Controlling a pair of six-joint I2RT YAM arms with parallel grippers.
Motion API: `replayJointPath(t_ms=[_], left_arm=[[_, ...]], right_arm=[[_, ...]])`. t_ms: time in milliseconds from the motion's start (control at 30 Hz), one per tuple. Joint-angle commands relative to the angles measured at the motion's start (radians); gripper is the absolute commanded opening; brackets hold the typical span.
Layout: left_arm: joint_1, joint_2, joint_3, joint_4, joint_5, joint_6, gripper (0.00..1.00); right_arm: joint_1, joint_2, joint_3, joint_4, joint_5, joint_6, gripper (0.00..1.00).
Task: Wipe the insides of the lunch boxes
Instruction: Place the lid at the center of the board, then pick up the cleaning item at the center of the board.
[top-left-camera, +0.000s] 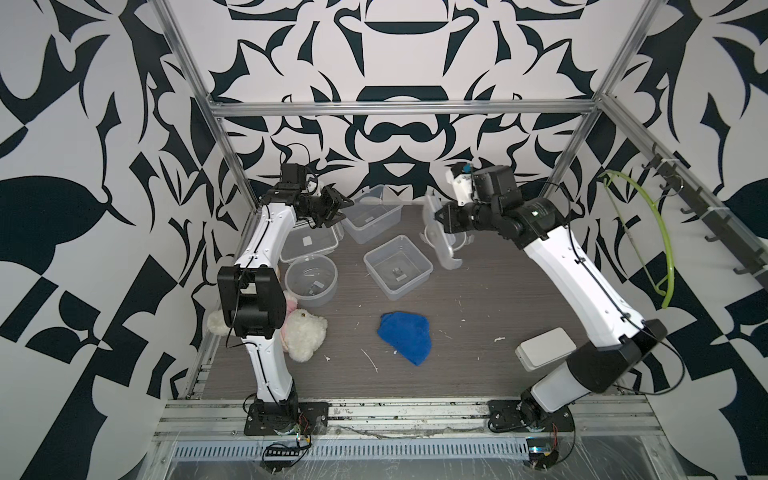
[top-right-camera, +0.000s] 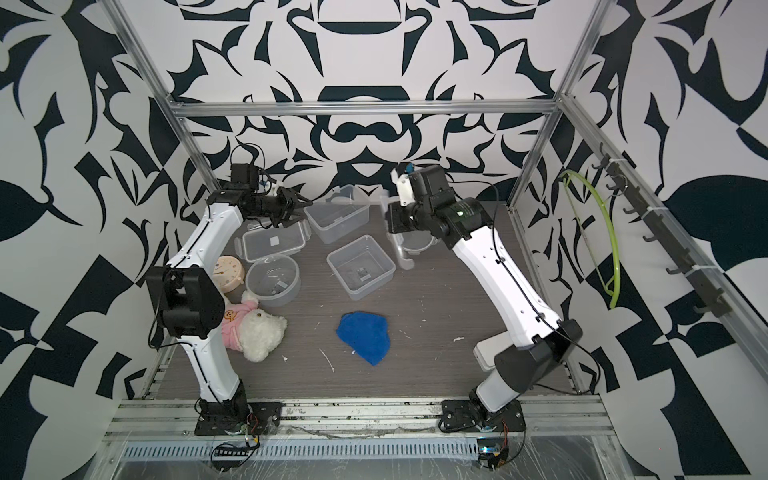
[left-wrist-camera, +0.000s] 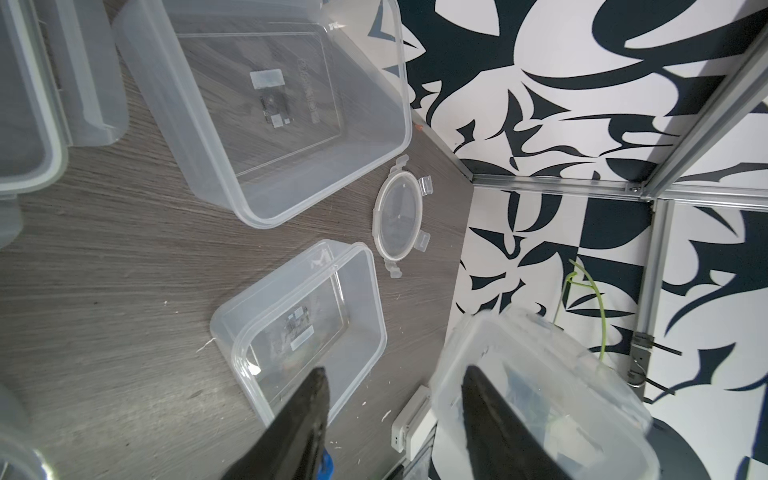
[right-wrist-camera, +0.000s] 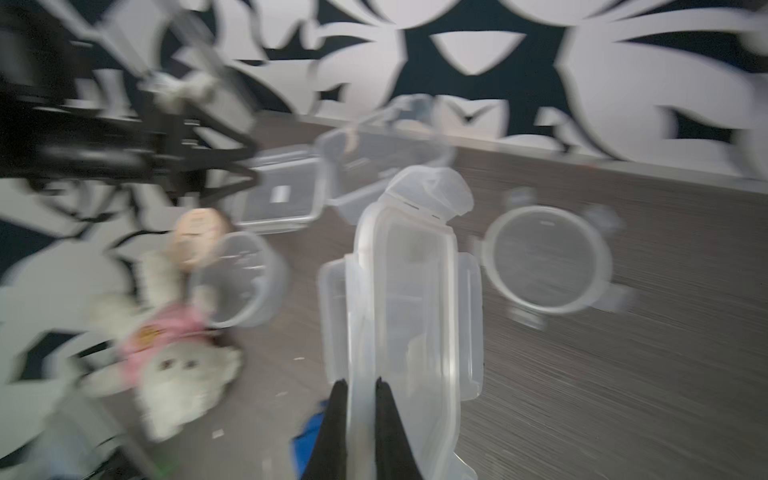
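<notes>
Wrist views reveal right pincer (right-wrist-camera: 360, 382) clamping a seemingly rectangular lid (right-wrist-camera: 409, 291), left pincer (left-wrist-camera: 395, 370) spread.

Grey wood-grain worktop (top-left-camera: 478, 299), black-and-white swirling walls (top-left-camera: 395, 62). Blue cloth (top-left-camera: 405, 337), clear frosted boxes (top-left-camera: 386, 259), white bear (top-right-camera: 259, 332) in pink top. Beige clock (top-right-camera: 226, 272), lime-green hanger (top-left-camera: 669, 241), white arms (top-left-camera: 582, 274) with black joints.

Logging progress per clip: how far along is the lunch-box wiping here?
Done: the rectangular box, square box and round box all stand open. In hand: the right gripper is shut on a lid; the left gripper is open and empty. Left: all the wiping; the cloth lies on the table, in neither gripper.
</notes>
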Motion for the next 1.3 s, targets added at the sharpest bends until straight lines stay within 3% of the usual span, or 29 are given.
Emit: replayJointPath(t_ms=[0, 67, 167, 333, 567, 600, 667, 833, 1000, 1267], left_arm=[[-0.030, 0.010, -0.010, -0.049, -0.071, 0.094, 0.55], [-0.050, 0.013, -0.007, -0.071, -0.101, 0.124, 0.55], [-0.071, 0.026, -0.015, -0.080, -0.103, 0.128, 0.55], [-0.108, 0.041, -0.031, -0.086, -0.127, 0.129, 0.55], [-0.140, 0.028, -0.069, -0.098, -0.155, 0.123, 0.56], [-0.140, 0.030, -0.070, -0.102, -0.151, 0.121, 0.56], [-0.140, 0.026, -0.077, -0.107, -0.150, 0.119, 0.55], [-0.141, 0.004, -0.090, -0.111, -0.191, 0.122, 0.55], [-0.149, 0.001, -0.088, -0.162, -0.214, 0.147, 0.55], [-0.155, 0.023, -0.122, -0.196, -0.212, 0.155, 0.55]], right_arm=[[-0.038, 0.011, -0.155, -0.019, 0.509, -0.051, 0.00], [-0.066, 0.007, -0.236, 0.018, 0.631, -0.061, 0.00], [-0.090, 0.019, -0.363, 0.123, 0.667, -0.087, 0.00], [-0.092, 0.098, -0.510, 0.288, 0.550, -0.061, 0.00], [-0.092, 0.256, -0.517, 0.419, 0.434, -0.061, 0.00], [-0.092, 0.265, -0.516, 0.437, 0.399, -0.068, 0.08], [-0.092, 0.261, -0.529, 0.476, 0.329, -0.070, 0.48], [-0.091, 0.148, -0.604, 0.547, 0.271, -0.062, 0.72], [-0.051, -0.034, -0.684, 0.508, 0.201, -0.026, 0.76], [0.238, -0.228, -0.840, 0.454, 0.073, 0.200, 0.76]])
